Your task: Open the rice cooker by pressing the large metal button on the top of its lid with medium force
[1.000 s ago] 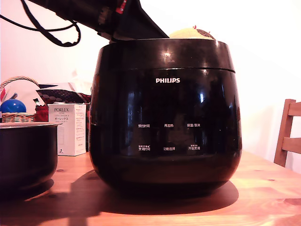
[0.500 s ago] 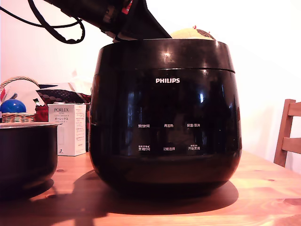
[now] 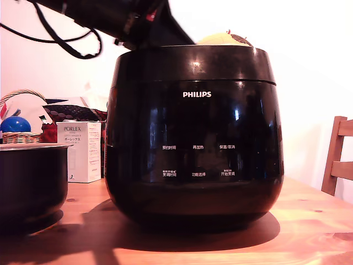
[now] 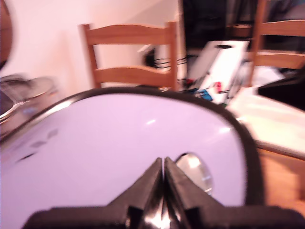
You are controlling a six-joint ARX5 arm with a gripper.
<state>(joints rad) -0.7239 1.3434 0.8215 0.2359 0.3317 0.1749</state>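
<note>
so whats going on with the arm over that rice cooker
A single robot arm is reaching over the closed lid of a black Philips rice cooker on a wooden table. In the wrist view, the gripper is shut, its tips just above the lid's glossy top, right beside the round metal button. The lid has not popped open yet.

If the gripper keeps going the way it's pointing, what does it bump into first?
Probably the lid. The shut gripper points at its glossy top, just beside the round metal button; depth is hard to judge.
</note>
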